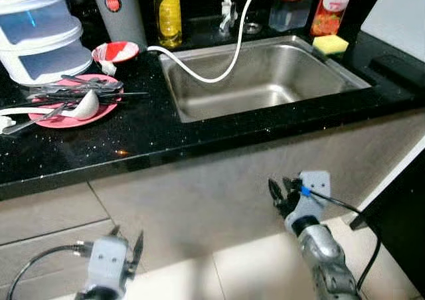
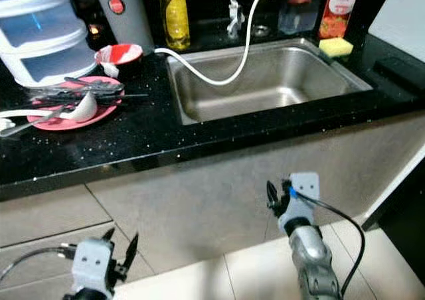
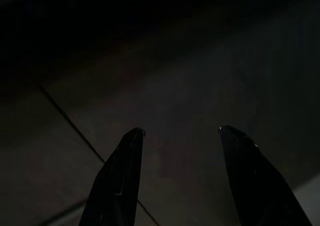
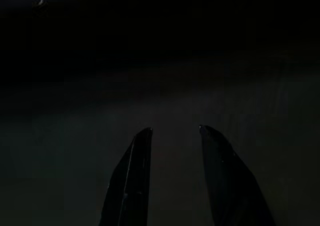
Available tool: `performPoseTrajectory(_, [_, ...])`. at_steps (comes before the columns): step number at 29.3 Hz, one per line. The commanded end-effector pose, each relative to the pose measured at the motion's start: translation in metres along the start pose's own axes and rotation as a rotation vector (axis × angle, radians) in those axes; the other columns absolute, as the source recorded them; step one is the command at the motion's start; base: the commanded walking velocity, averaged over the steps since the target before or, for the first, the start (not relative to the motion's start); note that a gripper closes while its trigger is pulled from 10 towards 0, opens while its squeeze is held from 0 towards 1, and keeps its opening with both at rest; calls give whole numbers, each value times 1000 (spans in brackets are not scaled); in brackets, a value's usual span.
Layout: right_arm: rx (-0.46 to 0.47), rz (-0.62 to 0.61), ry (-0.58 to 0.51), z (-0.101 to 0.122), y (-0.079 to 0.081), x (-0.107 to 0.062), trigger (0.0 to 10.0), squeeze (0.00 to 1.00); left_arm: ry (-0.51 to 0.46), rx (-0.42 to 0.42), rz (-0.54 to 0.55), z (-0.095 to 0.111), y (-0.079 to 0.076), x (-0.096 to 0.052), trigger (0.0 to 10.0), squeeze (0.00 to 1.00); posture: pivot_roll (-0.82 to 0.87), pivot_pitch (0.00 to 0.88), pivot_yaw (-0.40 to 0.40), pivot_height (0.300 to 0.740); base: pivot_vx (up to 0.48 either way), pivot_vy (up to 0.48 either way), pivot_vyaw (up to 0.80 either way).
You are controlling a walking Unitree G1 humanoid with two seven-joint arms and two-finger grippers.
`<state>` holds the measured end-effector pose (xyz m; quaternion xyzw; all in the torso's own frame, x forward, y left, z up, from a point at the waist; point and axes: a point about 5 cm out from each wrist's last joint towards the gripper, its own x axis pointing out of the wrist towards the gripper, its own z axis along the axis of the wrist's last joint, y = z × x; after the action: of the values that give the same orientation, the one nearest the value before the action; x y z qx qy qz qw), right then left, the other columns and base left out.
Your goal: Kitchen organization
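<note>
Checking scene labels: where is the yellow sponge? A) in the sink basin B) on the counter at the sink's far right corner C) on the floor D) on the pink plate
B: the yellow sponge lies on the black counter just past the far right corner of the sink, not in the basin.

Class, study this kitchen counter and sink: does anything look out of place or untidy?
Yes. A loose heap of dark utensils and a white spoon lies piled across the pink plate on the black counter. A white hose droops into the steel sink. Both grippers, left and right, hang low, open and empty.
</note>
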<state>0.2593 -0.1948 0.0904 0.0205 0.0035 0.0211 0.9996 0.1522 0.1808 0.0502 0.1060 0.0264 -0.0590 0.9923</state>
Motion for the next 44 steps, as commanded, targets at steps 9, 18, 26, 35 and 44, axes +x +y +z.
performPoseTrajectory(9, [-126,-95,-225,83,-27,8,10000,0,-333,159,-75,116,35,14,10000,0,-23,7,43,740,0,0,0])
performPoseTrajectory(18, [-45,-41,-409,150,-5,28,10000,0,-453,-3,7,187,55,55,10000,0,-12,0,62,740,0,0,0])
performPoseTrajectory(26, [163,232,-447,169,64,51,10000,0,-495,-148,118,212,46,88,10000,0,-10,0,65,740,0,0,0])
performPoseTrajectory(35, [180,205,-540,187,56,57,10000,0,-503,-42,227,214,62,89,10000,0,2,0,69,740,0,0,0])
performPoseTrajectory(44, [115,129,-501,176,33,59,10000,0,-437,10,332,200,98,81,10000,0,1,0,75,740,0,0,0])
